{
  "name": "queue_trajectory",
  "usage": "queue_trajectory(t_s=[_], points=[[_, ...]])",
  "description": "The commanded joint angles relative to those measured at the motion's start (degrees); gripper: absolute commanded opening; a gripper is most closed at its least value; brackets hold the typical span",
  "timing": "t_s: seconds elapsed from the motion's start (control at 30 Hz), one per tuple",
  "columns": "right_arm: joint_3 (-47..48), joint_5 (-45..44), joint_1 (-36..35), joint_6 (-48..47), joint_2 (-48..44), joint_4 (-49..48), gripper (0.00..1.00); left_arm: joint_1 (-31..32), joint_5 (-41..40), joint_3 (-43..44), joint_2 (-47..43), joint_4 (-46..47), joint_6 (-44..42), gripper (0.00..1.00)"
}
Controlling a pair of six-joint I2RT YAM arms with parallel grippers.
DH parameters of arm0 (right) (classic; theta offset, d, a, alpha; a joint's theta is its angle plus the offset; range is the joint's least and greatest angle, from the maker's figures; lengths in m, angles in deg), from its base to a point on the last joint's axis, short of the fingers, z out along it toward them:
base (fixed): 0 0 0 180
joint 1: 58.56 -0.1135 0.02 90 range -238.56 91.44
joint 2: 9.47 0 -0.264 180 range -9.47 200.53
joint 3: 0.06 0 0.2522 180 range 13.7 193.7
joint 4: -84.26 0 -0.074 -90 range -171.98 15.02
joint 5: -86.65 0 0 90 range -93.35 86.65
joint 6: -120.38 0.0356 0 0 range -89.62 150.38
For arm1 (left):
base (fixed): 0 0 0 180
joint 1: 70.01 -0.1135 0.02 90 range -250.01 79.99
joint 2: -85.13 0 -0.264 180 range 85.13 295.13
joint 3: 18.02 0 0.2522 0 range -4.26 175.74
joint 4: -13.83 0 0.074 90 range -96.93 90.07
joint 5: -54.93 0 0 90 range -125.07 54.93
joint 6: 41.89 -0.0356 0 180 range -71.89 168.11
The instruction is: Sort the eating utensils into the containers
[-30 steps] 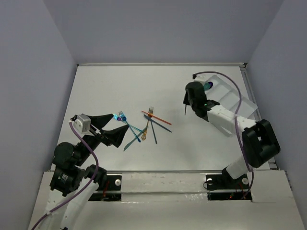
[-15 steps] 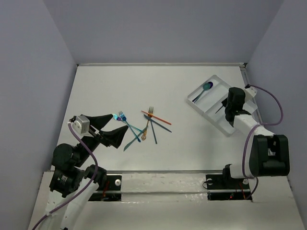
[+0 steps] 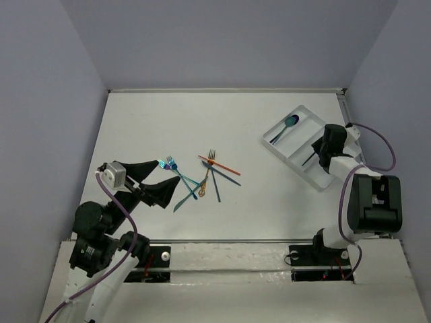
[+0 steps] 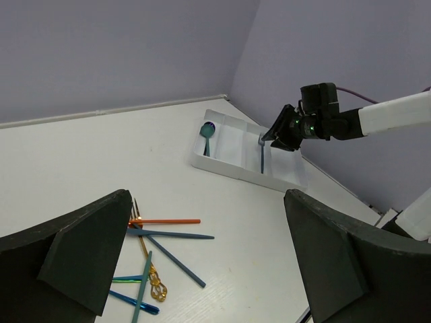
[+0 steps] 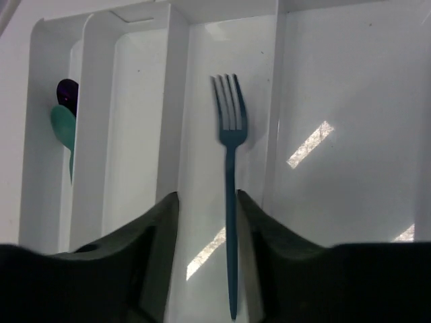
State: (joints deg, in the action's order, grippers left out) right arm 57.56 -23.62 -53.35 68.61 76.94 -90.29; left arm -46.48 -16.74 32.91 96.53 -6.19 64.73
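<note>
On the left, the left gripper (image 3: 166, 176) hovers low over the bench (image 3: 202, 121) with its fingers (image 3: 145, 165) spread wide, pinching nothing. Just beside it lies a loose, crossing heap of eating utensils (image 3: 202, 180), among them an orange-red knife (image 3: 221, 164) and a gold piece (image 3: 202, 190). Well apart, at the far right, sits the white divided tray (image 3: 300, 134). A teal spoon (image 3: 289, 124) lies in its leftmost compartment, and a dark teal fork (image 5: 230, 168) lies two compartments over. The right gripper (image 5: 206, 202) hangs above the fork's handle, its fingers parted either side, not pinching it.
</note>
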Motion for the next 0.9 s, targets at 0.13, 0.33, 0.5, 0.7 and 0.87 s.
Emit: queue_trajectory(t_s=[0.13,0.33,0.5,0.7,0.87], points=[[2.47,3.39,0.24,-2.29,-1.33,-1.35,0.62,0.2,0.83,0.1,-0.15,2.83,-0.01,0.99],[0.8,14.64,-2.65,-6.94,-8.18,-2.15,0.62,0.2,0.75,0.1,-0.15,3.01,-0.01,0.99],[0.35,22.02,-17.05,-12.74,-10.12,-0.3,0.56,0.2,0.83,0.01,0.55,3.01,0.08,0.99],[4.73,17.64,-39.99,-15.12,-5.47,5.41,0.46,-0.33,0.92,0.01,1.87,2.92,0.08,0.99],[10.63,12.01,-51.61,-17.31,0.59,9.98,0.41,-0.85,0.66,0.18,1.96,2.84,0.08,0.99]])
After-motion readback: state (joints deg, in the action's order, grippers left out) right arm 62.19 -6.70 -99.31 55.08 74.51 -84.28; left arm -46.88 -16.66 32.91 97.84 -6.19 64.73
